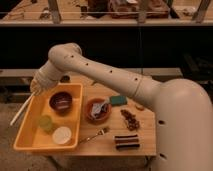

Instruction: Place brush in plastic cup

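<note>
In the camera view the gripper sits at the left of the frame, just above the upper left corner of a yellow tray, and it is closed on the upper end of the brush. The brush's cream handle slants down and left from it, crossing outside the tray's left edge, with its lower end at the far left of the frame. The cup stands inside the tray at its lower left, well apart from the brush, with a dark bowl above it and a white disc just to its lower right. The white arm crosses from the lower right over the table. On the table right of the tray are an orange bowl holding something grey-blue, a green sponge beside it, a fork below, a brown cluster and a dark striped block near the lower edge. Nothing lies between the brush and the cup but the tray's wall.
</note>
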Robot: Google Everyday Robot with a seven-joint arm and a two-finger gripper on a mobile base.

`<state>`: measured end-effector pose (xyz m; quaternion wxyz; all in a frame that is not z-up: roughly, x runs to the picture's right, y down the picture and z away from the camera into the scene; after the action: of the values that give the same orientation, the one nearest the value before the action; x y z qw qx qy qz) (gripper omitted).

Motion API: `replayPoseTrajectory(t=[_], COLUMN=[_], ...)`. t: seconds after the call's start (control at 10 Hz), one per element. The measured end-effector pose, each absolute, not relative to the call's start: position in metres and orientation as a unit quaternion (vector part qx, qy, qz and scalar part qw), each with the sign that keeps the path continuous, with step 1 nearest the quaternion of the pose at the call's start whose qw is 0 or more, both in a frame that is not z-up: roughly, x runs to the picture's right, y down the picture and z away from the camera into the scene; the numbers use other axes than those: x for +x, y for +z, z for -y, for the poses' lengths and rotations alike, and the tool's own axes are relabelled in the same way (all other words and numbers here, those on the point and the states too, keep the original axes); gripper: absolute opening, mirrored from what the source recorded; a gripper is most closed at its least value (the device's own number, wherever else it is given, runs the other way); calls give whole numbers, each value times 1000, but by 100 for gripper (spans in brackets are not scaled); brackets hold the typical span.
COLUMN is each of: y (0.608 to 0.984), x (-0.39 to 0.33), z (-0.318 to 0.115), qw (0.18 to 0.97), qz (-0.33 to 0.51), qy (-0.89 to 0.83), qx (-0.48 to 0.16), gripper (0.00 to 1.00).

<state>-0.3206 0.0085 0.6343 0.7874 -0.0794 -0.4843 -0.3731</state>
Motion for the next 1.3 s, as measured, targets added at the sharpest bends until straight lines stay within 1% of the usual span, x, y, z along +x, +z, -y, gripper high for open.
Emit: replayPoseTrajectory(t=[0.1,0.3,0.4,0.6,0.7,1.0,1.1,1.3], y=[618,604,603,610,620,637,648,657], x=[-339,-370,-380,-396,-397,-395,-393,-391], z=[-27,-55,-66,-82,-91,-113,-127,-138], qw=[776,754,746,735,733,730,729,728], qz=[500,527,536,545,548,554,558,562], qy=[-374,-377,-378,-378,-374,-358,-345,-332], qx=[-88,-108,-118,-138,-151,-181,-196,-210], gripper=[0,0,0,0,0,0,0,0])
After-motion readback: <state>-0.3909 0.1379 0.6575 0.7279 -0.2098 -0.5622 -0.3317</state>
